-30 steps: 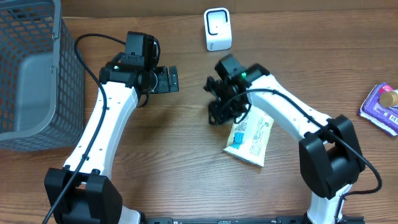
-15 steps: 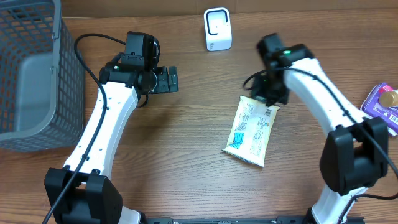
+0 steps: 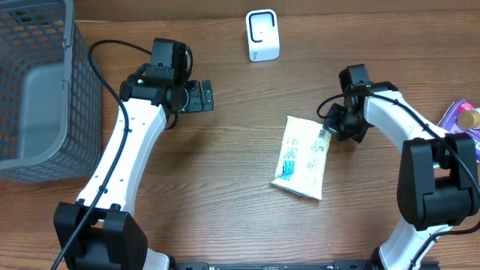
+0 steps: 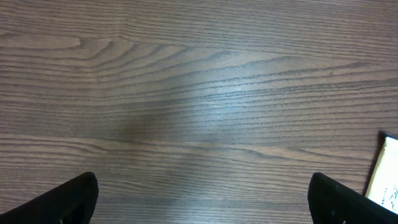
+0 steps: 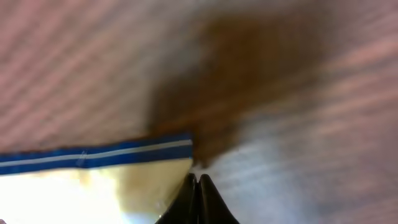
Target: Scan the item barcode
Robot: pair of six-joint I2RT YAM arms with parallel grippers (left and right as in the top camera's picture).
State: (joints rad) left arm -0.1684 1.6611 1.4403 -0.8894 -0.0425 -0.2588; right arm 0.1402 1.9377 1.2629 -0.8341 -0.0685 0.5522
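Note:
The item, a white and pale-yellow packet (image 3: 302, 157) with blue print, lies flat on the wooden table right of centre. Its blue-striped edge (image 5: 93, 155) fills the lower left of the right wrist view. My right gripper (image 3: 332, 124) is shut, its tips (image 5: 199, 186) pressed together right at the packet's upper right corner; I see nothing between them. The white scanner (image 3: 262, 35) stands at the back centre. My left gripper (image 3: 201, 96) hovers open over bare wood left of the packet, empty (image 4: 205, 202), with the packet's corner (image 4: 387, 177) at the right edge of its view.
A grey mesh basket (image 3: 37, 90) takes up the back left corner. A purple packet (image 3: 459, 129) with a brown round thing on it lies at the right edge.
My right arm has swung from the packet's left side across to its upper right corner, and its jaws have gone from partly open to shut. The left arm has stayed put.

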